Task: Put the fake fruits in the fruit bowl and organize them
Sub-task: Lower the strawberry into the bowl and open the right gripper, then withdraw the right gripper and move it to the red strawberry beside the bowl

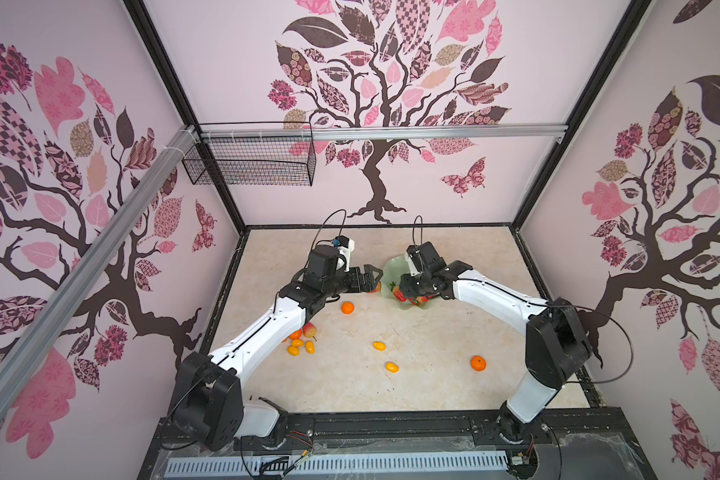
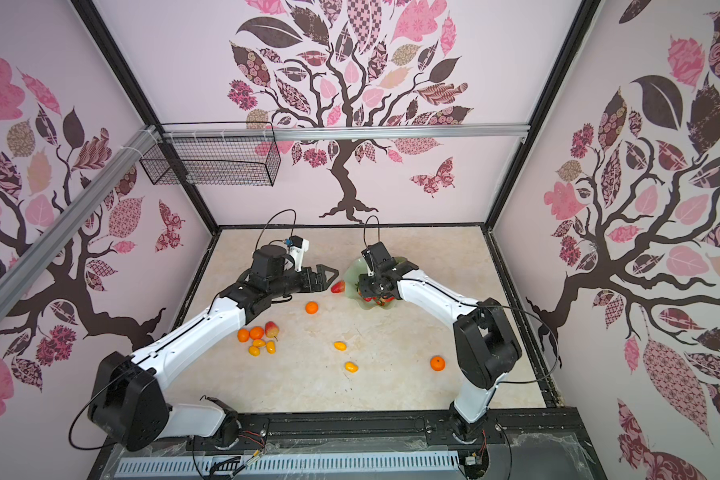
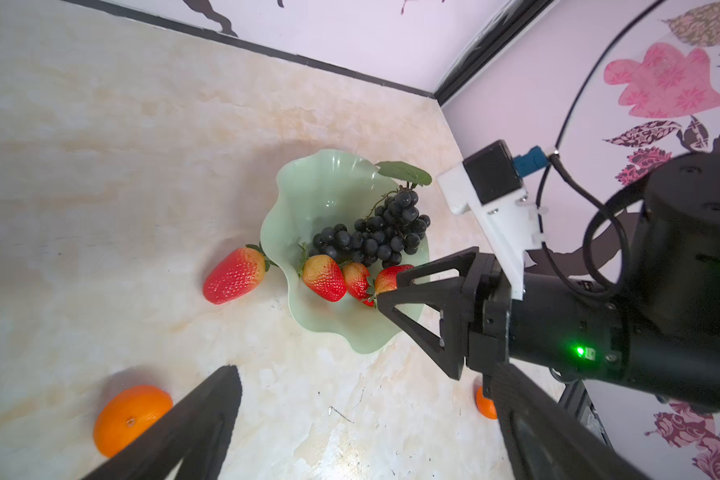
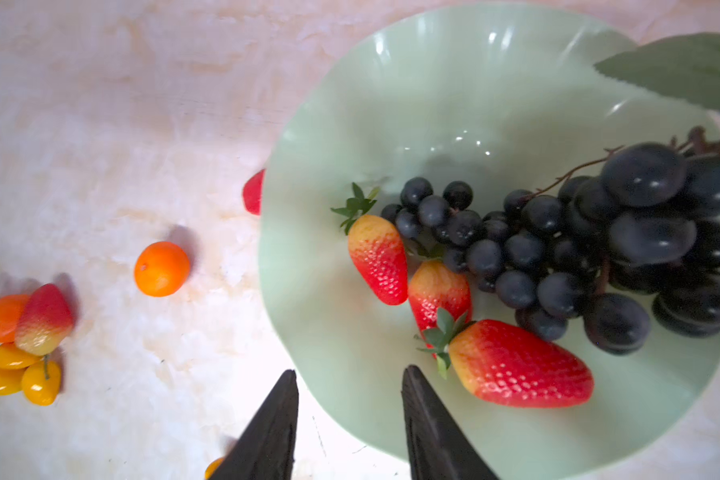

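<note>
Pulled back low, the right gripper (image 4: 349, 370), parted and empty over the bowl (image 4: 454, 83) rim, could snag and tip it; the left gripper (image 3: 358, 372) gapes empty too.

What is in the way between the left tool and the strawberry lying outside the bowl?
Nothing I can see. The open left tool points at the strawberry beside the fruit bowl, with only bare table between them.
</note>
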### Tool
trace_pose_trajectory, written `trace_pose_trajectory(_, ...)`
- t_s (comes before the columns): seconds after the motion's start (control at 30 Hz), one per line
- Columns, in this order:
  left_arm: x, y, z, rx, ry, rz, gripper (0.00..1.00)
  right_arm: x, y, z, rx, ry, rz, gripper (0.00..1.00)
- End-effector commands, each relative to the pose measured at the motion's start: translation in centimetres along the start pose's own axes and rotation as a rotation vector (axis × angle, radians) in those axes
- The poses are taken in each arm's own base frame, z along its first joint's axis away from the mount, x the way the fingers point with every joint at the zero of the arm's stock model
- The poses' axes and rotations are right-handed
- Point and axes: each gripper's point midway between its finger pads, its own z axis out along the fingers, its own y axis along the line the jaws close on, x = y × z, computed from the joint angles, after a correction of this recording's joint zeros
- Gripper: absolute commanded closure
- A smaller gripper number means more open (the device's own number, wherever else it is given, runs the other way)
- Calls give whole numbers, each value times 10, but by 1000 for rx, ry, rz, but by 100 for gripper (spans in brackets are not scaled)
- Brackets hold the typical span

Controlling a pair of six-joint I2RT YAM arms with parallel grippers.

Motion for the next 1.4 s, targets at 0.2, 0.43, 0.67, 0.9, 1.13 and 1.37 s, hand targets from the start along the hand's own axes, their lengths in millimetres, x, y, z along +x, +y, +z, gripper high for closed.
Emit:
trace_pose_trajectory(0.2,37,49,-45,-244,40,-38,2,9,57,-22,-42,-72,-148,55)
trace_pose_trajectory(0.43,49,62,-51,-325,104,-23,2,32,72,-18,-56,-16,-160,60)
trace_pose_trajectory(0.67,53,76,-39,-396,208,48,2,53,47,-39,-34,-43,-91,61)
trace_pose_trajectory(0.9,46,81,-11,-406,268,75,2,104,45,-36,-144,42,31,65)
trace_pose_trajectory(1.13,29,76,4,-394,235,57,2,110,35,-33,-96,31,-9,66)
trace_pose_trajectory(1.37,15,70,1,-365,176,33,2,104,44,-16,-82,49,-57,67)
